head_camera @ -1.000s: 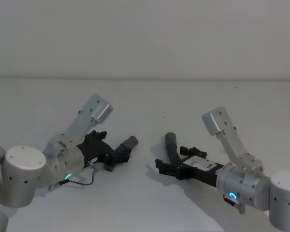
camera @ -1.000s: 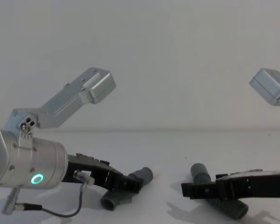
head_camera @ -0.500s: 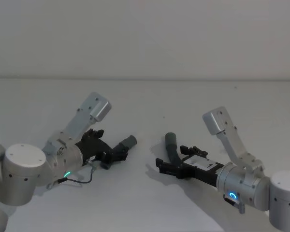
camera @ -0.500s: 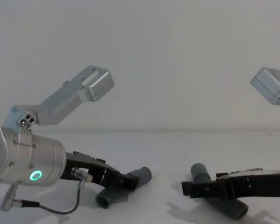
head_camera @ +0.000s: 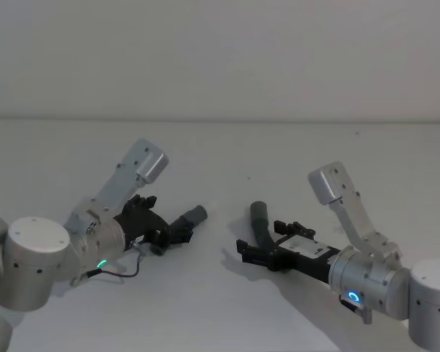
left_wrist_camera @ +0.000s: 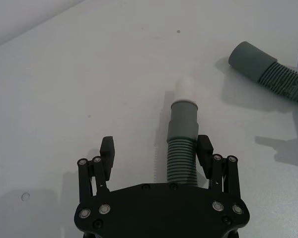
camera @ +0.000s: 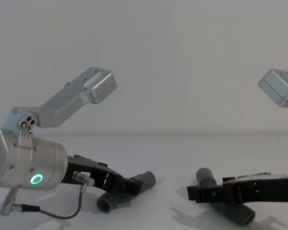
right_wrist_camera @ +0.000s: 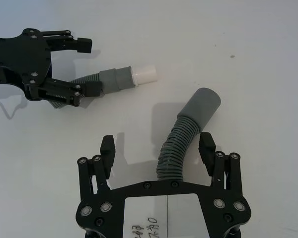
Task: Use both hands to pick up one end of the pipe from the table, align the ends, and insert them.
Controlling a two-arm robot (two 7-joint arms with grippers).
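Grey white-tipped pipe half [left_wrist_camera: 183,148] lies on the bench [head_camera: 301,150] between the spread fingers of the left hand [left_wrist_camera: 155,148]. The socket half [right_wrist_camera: 181,136] lies likewise inside the spread right hand [right_wrist_camera: 157,146], the two pieces apart. Judged: approach complete; gripping, lifting, alignment and insertion outstanding.

The left hose piece [left_wrist_camera: 183,141] runs back under the black frame of the left pincer [left_wrist_camera: 156,145], hiding its rear end. The right hose piece [right_wrist_camera: 180,139] disappears likewise behind the right pincer [right_wrist_camera: 157,144] (ribbed stretch only). In the left wrist view, the picture's edge cuts off the right hose piece.
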